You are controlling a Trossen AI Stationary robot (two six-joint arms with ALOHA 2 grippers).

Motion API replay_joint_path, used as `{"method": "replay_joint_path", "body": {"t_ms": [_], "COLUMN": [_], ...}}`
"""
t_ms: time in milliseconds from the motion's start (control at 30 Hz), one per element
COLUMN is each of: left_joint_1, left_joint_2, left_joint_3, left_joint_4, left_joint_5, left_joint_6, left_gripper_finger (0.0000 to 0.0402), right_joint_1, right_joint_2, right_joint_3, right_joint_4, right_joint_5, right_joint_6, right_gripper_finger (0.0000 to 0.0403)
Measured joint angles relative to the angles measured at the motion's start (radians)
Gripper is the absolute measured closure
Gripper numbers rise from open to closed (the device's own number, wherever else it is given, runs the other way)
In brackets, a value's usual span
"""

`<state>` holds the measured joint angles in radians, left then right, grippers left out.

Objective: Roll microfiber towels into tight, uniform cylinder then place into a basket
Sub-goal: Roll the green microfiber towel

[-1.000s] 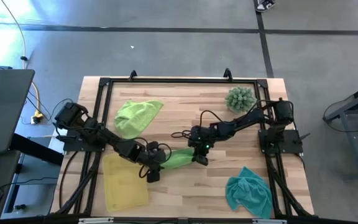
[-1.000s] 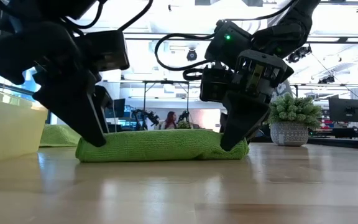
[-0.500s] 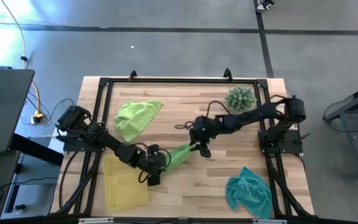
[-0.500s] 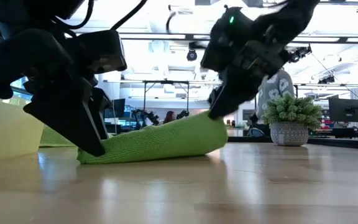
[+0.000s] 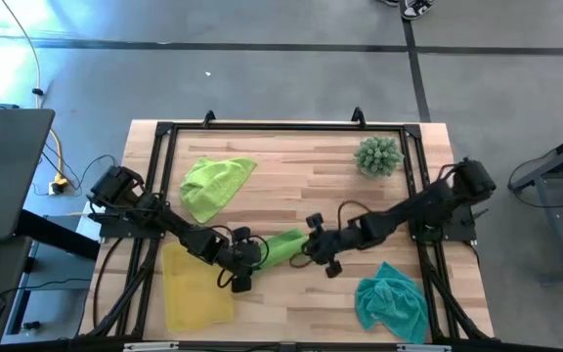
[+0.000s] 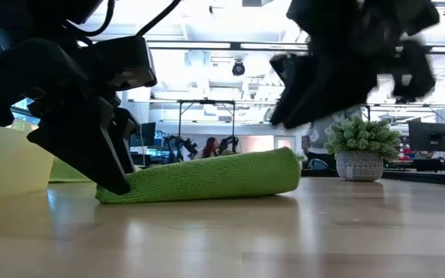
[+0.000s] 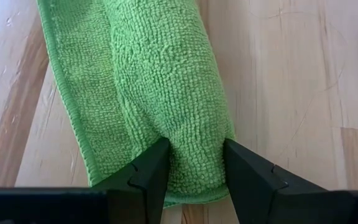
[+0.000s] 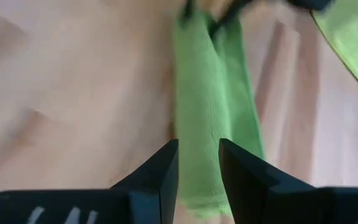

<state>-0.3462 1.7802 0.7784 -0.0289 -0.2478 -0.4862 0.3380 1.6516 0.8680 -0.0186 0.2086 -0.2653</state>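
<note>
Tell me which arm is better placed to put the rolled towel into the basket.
Probably the left. The left gripper is shut on the rolled towel, and the basket stands next to that arm. The right gripper has let go and is open at the far end.

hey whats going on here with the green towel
Two robot arms are working on a rolled lime green towel in the middle of the table. The left gripper pinches one end of the roll. The right gripper is open and lifted off the other end. The yellow basket sits close by, with nothing in it. A second green towel and a teal towel lie unrolled.
</note>
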Motion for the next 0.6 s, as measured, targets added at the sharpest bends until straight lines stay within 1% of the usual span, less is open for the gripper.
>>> {"method": "replay_joint_path", "body": {"t_ms": [67,100,167,233,333,500,600], "left_joint_1": [0.003,0.004,0.004,0.004,0.004,0.005,0.005], "left_joint_2": [0.0,0.0,0.0,0.0,0.0,0.0,0.0], "left_joint_3": [0.0,0.0,0.0,0.0,0.0,0.0,0.0], "left_joint_4": [0.001,0.001,0.0,0.001,0.002,0.003,0.003], "left_joint_5": [0.0,0.001,0.0,0.001,0.002,0.002,0.002], "left_joint_6": [0.0,0.0,-0.005,-0.006,-0.007,-0.008,-0.008], "left_gripper_finger": [0.0264,0.0264,0.0264,0.0264,0.0264,0.0264,0.0264], "right_joint_1": [0.012,0.018,0.022,0.023,0.023,0.016,0.0], "right_joint_2": [0.043,0.056,0.07,0.072,0.072,0.072,0.073], "right_joint_3": [-0.001,-0.001,-0.001,-0.001,0.0,0.0,0.0], "right_joint_4": [0.034,0.046,0.071,0.074,0.075,0.066,0.061], "right_joint_5": [0.075,0.091,0.083,0.031,-0.001,0.027,0.011], "right_joint_6": [0.002,0.002,0.002,0.005,0.046,0.039,0.04], "right_gripper_finger": [0.0297,0.0297,0.0296,0.0291,0.0265,0.0205,0.0188]}}
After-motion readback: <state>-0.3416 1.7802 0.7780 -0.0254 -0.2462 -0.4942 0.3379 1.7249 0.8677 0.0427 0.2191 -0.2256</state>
